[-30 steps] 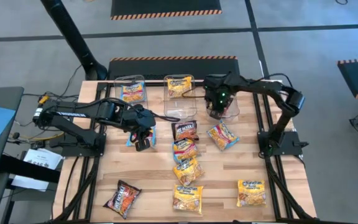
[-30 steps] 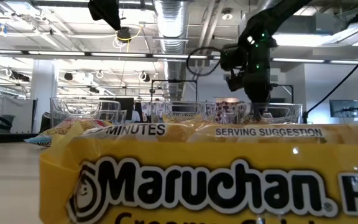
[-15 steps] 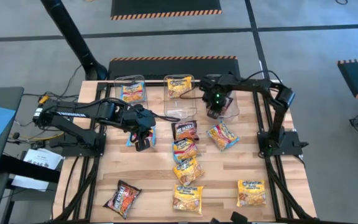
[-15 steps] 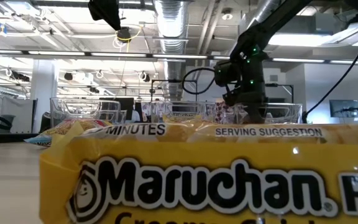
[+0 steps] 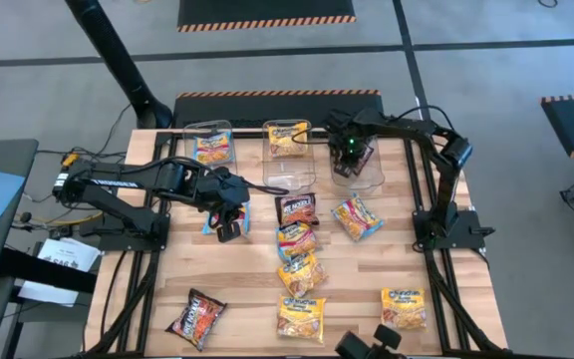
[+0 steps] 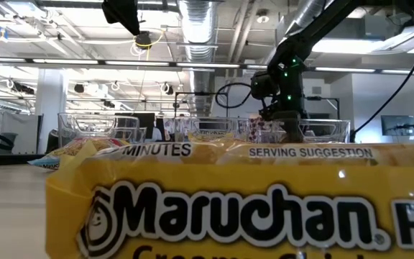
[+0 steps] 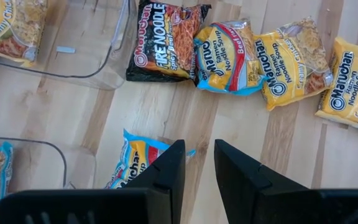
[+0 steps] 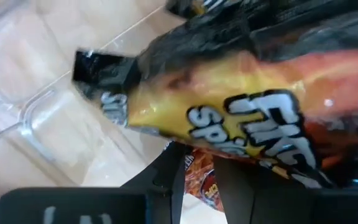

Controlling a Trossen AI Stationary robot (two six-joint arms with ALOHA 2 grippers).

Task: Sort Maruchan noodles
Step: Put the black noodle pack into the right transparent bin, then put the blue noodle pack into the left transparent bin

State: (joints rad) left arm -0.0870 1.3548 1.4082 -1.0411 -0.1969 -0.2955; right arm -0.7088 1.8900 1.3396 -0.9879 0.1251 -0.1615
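My right gripper (image 5: 350,158) is down inside the right clear bin (image 5: 367,178) at the table's far edge, shut on a black-red noodle packet (image 8: 247,118). My left gripper (image 7: 199,146) waits over the left middle of the table, open, with bare wood between its fingers. A light blue packet (image 7: 132,163) lies flat on the wood beside its left finger. More packets lie flat on the table: a black-red one (image 5: 297,207), blue-pink ones (image 5: 357,217) (image 5: 295,237), yellow ones (image 5: 300,271) (image 5: 302,315) (image 5: 404,307) and another black-red one (image 5: 195,317). My right gripper pinches the black-red packet between its two fingers, which point down from above. The packet's printed face (image 8: 229,124) bulges up toward the wrist and covers the fingertips, so the exact part held cannot be told. The packet is down inside the bin.
Three clear bins stand in a row at the far edge: the left one (image 5: 210,132) holds a blue packet, the middle one (image 5: 287,128) a yellow one. In the low view a yellow packet (image 6: 221,208) fills the foreground, and my right arm (image 6: 282,119) shows above the bins.
My right gripper, still holding the black-red packet, has shifted a little toward the table's far edge in the right bin and sunk slightly; its arm has swung round.
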